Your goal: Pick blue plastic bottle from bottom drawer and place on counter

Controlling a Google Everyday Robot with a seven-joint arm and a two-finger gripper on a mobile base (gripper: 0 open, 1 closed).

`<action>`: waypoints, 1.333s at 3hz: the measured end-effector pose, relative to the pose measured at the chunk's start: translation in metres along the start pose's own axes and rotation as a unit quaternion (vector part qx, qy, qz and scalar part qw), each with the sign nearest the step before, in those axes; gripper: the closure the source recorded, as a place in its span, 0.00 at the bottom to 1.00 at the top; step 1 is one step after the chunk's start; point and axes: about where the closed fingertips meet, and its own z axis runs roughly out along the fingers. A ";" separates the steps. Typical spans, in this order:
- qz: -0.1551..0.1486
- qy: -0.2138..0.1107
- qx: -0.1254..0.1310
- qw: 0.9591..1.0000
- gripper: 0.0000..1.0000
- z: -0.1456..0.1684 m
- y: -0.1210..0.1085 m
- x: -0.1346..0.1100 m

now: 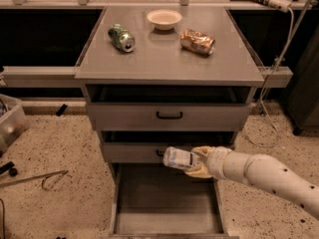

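**Over the bottom drawer: bottle in the gripper, off the floor**

Above the open bottom drawer (164,203) we see the gripper (192,161) with its 2 fingers closed around 1 end of the bottle (177,158). The bottle lies roughly sideways, slightly tilted, with its free end pointing left. It hangs clear of the drawer floor, level with the front of the middle drawer (132,152) and covering part of that drawer's handle. We cannot tell which end has the cap.

The arm (264,176) comes in from the lower right, pale with dark dots along it.

The bottom drawer is pulled fully out, its grey floor bare where we can see it. The top drawer (169,116) is pulled partly out, black handle showing.

The counter (164,59) is well above the bottle and carries 3 things:
- a green can (122,37) on its side, back left
- a pale bowl (164,19) at the back, middle
- a dented gold can (197,41) on its side, back right

The 3 are apart from each other.
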 end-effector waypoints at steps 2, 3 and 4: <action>-0.018 0.003 0.022 1.000 1.00 -0.021 -0.027 -0.025; -0.053 -0.012 0.065 0.996 1.00 -0.080 -0.087 -0.096; -0.078 -0.044 0.099 0.991 1.00 -0.134 -0.143 -0.175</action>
